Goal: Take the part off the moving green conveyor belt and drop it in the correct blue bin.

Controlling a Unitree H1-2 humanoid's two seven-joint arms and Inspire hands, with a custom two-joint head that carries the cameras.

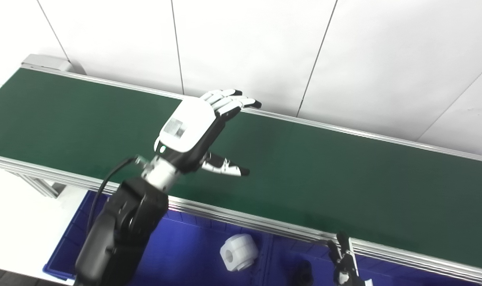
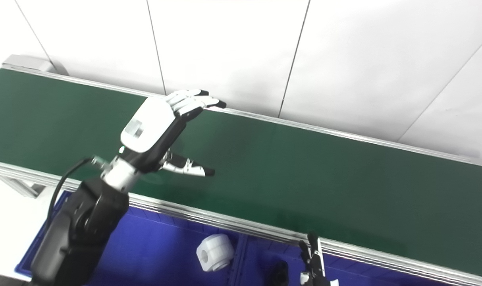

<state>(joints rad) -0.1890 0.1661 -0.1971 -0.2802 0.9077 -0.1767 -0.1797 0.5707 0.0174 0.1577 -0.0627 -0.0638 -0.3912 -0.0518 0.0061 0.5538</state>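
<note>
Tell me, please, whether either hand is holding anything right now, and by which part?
Nothing is held. The left hand hovers open above the green conveyor belt, fingers apart. Only the fingertips of the right hand show, with nothing seen in them.

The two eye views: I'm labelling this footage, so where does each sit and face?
Left eye view: head, looking down at the green belt; left hand open, right hand at the bottom edge.
Right eye view: beside it, same aim, same hands.
Shared: belt, blue bin, white part.
</note>
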